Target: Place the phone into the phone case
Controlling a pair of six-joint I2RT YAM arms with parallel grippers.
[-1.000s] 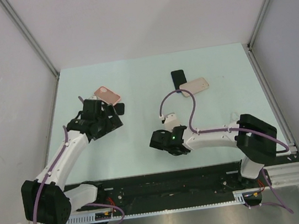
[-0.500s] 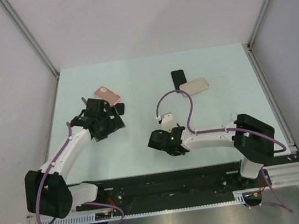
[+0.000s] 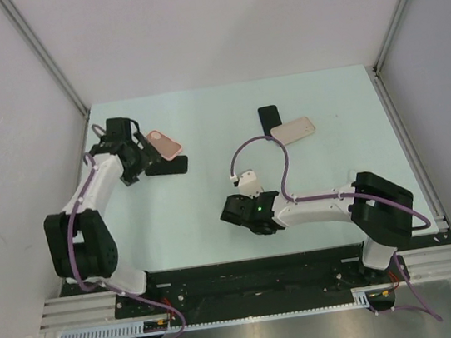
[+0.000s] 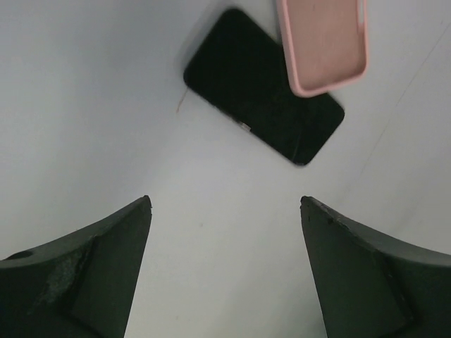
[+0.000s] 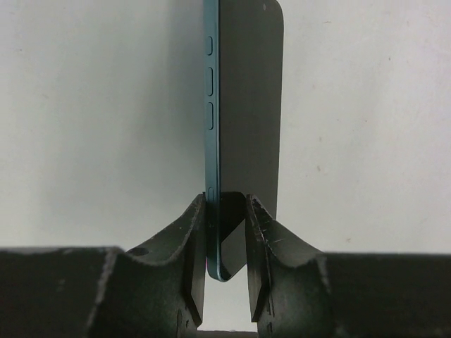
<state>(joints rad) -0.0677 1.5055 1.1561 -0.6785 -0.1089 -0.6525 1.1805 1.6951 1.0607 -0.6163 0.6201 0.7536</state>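
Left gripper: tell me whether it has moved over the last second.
Yes. The left gripper has swung from the near side of the pink case round to its left.

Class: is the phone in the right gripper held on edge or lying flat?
On edge: the phone turns its buttoned side to the wrist camera, and the right gripper pinches its two flat faces.
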